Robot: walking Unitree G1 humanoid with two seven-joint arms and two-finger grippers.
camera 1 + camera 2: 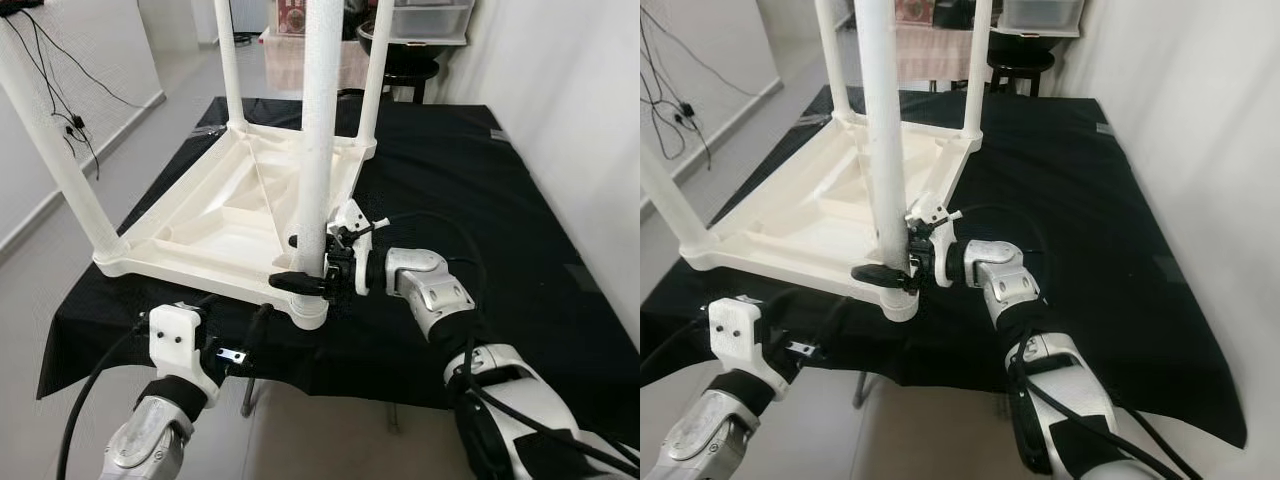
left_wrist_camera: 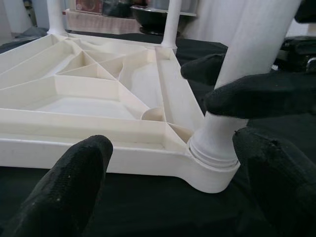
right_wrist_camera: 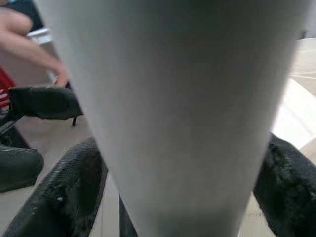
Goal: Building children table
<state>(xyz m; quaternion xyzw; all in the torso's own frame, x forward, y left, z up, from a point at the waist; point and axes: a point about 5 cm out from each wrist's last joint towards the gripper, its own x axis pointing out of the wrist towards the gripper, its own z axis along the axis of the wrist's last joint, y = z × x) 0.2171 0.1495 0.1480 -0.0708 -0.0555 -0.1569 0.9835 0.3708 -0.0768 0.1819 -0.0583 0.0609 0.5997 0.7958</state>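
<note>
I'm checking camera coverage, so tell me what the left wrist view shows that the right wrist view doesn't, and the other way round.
Left wrist view: the ribbed underside of the upturned white tabletop, the corner socket holding the near leg, two far legs, the black cloth, and the open fingers of the left gripper.

Right wrist view: a very close look at the leg between the right gripper's fingers, plus a person's hand in the background.

Shared: the near leg with the right gripper's fingers closed around it.
</note>
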